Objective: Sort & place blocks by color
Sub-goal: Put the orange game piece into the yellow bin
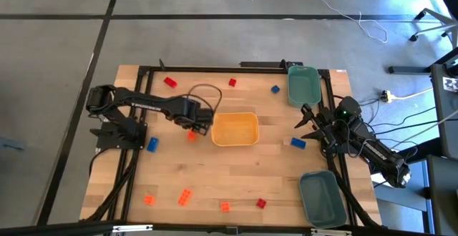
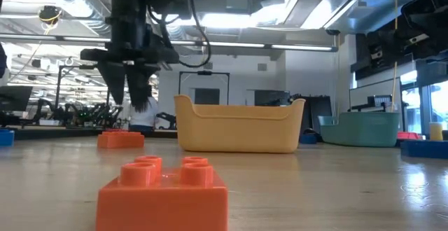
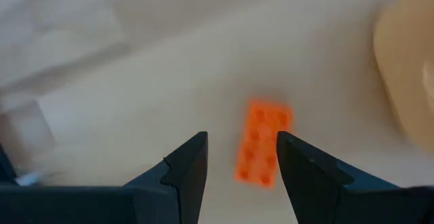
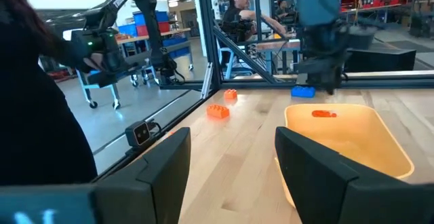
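Note:
Small bricks lie scattered flat on the wooden table: red ones point(image 1: 169, 82) point(image 1: 232, 83) point(image 1: 261, 203), blue ones point(image 1: 275, 89) point(image 1: 152, 144) point(image 1: 298, 143), and orange ones point(image 1: 149, 199) point(image 1: 185, 197) point(image 1: 225, 206). My left gripper point(image 1: 202, 121) point(image 3: 241, 163) is open and points down over an orange brick point(image 1: 192, 136) point(image 3: 263, 142) point(image 2: 120, 139), just left of the yellow-orange tray point(image 1: 235, 129). In the low view its fingertips point(image 2: 129, 94) stand above the brick without touching it. My right gripper point(image 1: 308, 121) point(image 4: 234, 163) waits open at the table's right edge, facing the tray point(image 4: 380, 132).
One teal bin point(image 1: 303, 86) stands at the far right corner and another point(image 1: 322, 197) at the near right corner. A dark frame runs round the table's edges point(image 1: 215, 69). A cable loops above the left wrist point(image 1: 204, 89). People show in the room beyond the table point(image 4: 237, 7).

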You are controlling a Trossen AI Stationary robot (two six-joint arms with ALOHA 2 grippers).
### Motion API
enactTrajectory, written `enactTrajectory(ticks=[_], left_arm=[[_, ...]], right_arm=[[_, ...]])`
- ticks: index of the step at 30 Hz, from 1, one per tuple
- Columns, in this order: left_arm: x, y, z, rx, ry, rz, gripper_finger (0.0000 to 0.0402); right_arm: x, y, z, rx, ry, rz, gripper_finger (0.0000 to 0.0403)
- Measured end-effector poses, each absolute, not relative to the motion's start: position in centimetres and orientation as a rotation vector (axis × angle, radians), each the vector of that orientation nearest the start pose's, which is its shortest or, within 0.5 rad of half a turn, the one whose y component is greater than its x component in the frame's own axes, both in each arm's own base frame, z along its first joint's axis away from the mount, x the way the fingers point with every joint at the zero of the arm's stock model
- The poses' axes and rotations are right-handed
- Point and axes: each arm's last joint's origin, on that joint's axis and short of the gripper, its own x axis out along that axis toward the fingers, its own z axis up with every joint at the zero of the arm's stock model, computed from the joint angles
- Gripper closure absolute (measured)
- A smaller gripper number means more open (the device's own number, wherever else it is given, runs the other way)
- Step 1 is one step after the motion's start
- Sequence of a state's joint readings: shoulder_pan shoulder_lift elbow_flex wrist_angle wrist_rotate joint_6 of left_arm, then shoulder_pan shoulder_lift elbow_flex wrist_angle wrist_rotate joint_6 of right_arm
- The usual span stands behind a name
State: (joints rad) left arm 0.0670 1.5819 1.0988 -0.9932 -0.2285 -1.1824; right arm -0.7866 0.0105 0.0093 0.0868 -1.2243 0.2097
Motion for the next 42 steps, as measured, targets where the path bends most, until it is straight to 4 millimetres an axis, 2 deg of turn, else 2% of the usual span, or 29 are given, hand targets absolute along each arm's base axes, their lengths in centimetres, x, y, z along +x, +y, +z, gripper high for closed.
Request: enactTrajectory(ticks=[5, 9, 14, 18, 24, 33, 37, 42], left_arm=[[26.3, 6.4, 21.5, -0.919, 1.129, 1.168, 0.0233], [25.8, 8.1, 21.7, -0.994, 1.193, 1.072, 0.0233], [26.6, 6.7, 21.7, -0.838, 1.284, 0.802, 0.0233], [26.8, 5.1, 21.6, -0.665, 1.359, 0.664, 0.0233], [27.4, 3.8, 21.3, -0.665, 1.340, 0.574, 0.0233], [26.7, 2.1, 17.5, -0.673, 1.314, 0.540, 0.0233], [26.6, 1.8, 16.7, -0.669, 1.292, 0.543, 0.0233], [26.5, 2.0, 16.7, -0.622, 1.274, 0.592, 0.0233]], right_arm=[[7.5, -3.6, 17.3, 0.187, 0.012, 0.440, 0.0185], [7.5, -3.6, 17.3, 0.208, 0.016, 0.440, 0.0185], [7.5, -3.6, 17.3, 0.205, 0.016, 0.440, 0.0185], [7.5, -3.6, 17.3, 0.201, 0.013, 0.440, 0.0185], [7.5, -3.6, 17.3, 0.198, 0.012, 0.440, 0.0185], [7.5, -3.6, 17.3, 0.200, 0.012, 0.440, 0.0185], [7.5, -3.6, 17.3, 0.201, 0.013, 0.441, 0.0185], [7.5, -3.6, 17.3, 0.202, 0.013, 0.440, 0.0185]])
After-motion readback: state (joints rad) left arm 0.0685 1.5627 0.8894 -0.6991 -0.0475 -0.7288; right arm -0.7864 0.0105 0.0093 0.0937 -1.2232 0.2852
